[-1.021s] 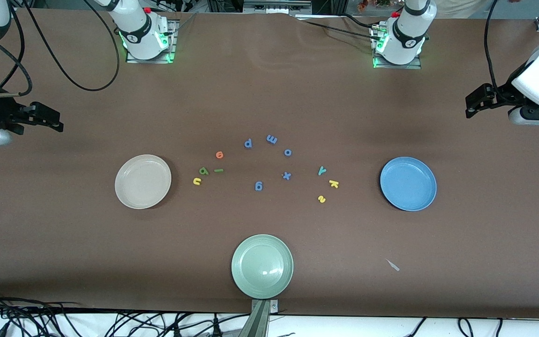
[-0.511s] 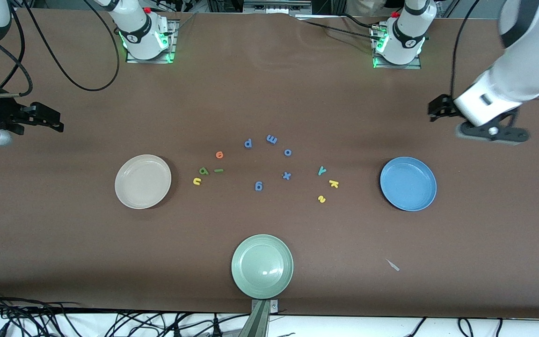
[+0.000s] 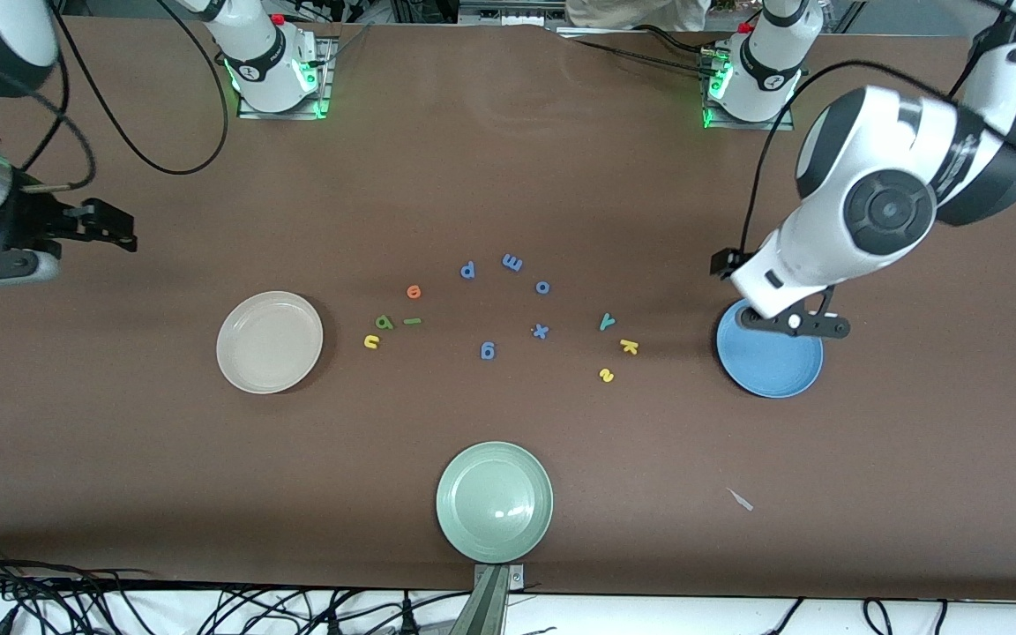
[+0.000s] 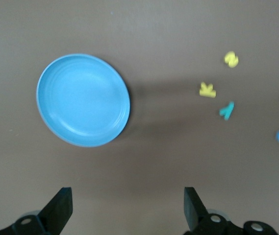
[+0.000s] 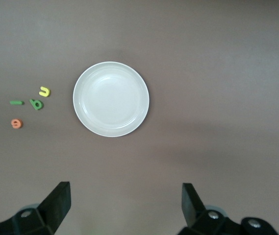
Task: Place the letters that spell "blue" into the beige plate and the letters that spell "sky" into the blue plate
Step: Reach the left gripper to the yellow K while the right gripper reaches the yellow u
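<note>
The left gripper (image 4: pixel 127 208), spread wide and empty, is held over the blue plate's (image 3: pixel 773 366) rim. The right gripper (image 5: pixel 124 205), likewise wide and empty, is hung near the beige plate (image 3: pixel 269 341). All letters are left on the table.

We have two glossy white arms with black joint bands; the left arm (image 3: pixel 887 212) carries a round dark grey cap. Our bases glow green on metal plates, black cables trail off, and both hands end in black fingers (image 4: pixel 61 208).
</note>
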Action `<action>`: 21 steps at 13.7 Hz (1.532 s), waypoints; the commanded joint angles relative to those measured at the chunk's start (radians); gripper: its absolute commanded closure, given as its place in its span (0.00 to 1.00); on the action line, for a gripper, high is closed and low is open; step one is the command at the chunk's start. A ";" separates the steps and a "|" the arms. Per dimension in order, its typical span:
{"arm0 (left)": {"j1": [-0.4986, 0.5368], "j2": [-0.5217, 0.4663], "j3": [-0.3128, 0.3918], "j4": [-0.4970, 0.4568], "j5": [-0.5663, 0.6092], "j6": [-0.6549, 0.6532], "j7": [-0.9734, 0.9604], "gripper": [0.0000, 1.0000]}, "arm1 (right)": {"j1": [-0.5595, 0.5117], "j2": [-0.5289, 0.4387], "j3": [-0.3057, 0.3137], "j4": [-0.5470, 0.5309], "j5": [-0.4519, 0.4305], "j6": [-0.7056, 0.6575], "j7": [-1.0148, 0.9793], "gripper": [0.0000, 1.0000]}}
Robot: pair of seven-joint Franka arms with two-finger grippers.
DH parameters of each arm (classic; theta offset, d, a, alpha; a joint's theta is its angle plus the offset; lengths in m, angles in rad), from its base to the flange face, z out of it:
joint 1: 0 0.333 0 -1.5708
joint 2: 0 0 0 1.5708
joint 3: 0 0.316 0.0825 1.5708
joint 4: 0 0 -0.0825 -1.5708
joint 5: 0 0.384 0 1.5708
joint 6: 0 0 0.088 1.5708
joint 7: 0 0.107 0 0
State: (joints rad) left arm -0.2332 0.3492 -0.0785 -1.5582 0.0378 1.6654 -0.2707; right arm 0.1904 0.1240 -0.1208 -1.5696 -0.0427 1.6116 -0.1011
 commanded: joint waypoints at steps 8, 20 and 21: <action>-0.112 0.272 0.002 0.038 -0.004 0.253 -0.804 0.00 | 0.009 -0.003 -0.059 0.042 0.127 -0.098 -0.057 0.00; -0.179 0.333 0.003 -0.161 0.000 0.648 -1.407 0.00 | 0.185 0.241 -0.051 -0.138 0.138 0.376 0.198 0.00; -0.178 0.338 0.003 -0.172 0.001 0.669 -1.407 0.00 | 0.188 0.244 -0.049 -0.171 0.162 0.425 0.199 0.00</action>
State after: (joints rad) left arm -0.4045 0.6873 -0.0807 -1.6971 0.0053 2.2839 -1.6338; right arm 0.3816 0.3742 -0.1662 -1.6967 0.0800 1.9756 0.0929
